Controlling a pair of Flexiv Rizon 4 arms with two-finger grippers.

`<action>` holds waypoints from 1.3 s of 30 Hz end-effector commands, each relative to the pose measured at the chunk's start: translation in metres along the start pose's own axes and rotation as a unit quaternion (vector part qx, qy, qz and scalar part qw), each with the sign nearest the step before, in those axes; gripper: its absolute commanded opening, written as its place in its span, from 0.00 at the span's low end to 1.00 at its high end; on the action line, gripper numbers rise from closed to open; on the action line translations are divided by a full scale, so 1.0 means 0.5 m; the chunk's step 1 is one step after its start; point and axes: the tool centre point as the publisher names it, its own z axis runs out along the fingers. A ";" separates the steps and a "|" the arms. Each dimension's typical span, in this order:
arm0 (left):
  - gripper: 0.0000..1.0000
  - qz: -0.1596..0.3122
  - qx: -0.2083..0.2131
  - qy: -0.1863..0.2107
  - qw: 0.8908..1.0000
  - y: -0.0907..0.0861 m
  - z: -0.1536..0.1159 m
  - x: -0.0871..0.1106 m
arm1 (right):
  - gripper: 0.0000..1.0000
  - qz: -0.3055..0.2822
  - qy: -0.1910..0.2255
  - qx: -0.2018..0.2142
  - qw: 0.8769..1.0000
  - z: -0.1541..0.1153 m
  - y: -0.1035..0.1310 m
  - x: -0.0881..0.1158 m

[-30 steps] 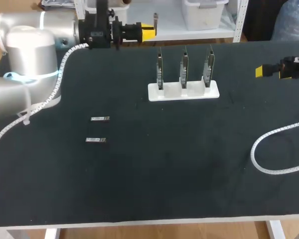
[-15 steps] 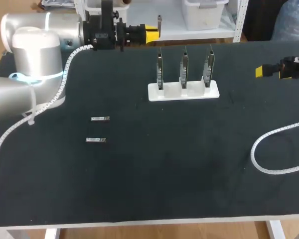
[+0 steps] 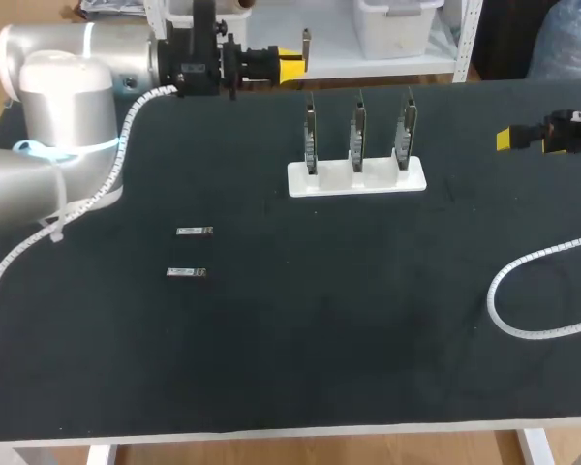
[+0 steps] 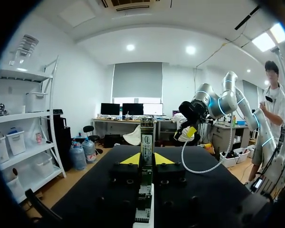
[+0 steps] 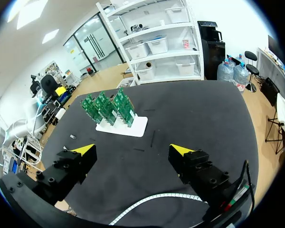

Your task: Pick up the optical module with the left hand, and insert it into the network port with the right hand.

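No print can be read with certainty. The optical module [image 4: 147,124], held upright in the left gripper [image 4: 147,160], carries a pale label [image 4: 147,141] with dark marks, too small to make out.

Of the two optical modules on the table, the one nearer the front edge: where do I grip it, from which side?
Probably its middle, fingers across the two long sides, coming straight down. The front optical module lies flat on the table, long axis crosswise in the head view, apart from the other module. The left gripper is shut on a narrow upright part.
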 end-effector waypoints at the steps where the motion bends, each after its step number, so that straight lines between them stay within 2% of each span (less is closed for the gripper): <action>1: 0.00 0.000 -0.001 0.001 1.000 -0.001 0.000 0.000 | 1.00 0.000 0.000 0.000 1.000 0.000 0.000 0.000; 21: 0.00 0.004 -0.004 -0.001 1.000 0.001 -0.005 -0.005 | 1.00 0.000 0.000 0.000 1.000 0.000 0.000 0.000; 27: 0.00 0.023 0.009 0.002 1.000 -0.009 0.014 -0.002 | 1.00 0.000 0.000 0.000 1.000 0.000 0.000 0.000; 39: 0.00 0.010 0.014 -0.007 1.000 -0.009 0.039 0.023 | 1.00 0.000 0.000 0.000 1.000 0.000 0.000 0.000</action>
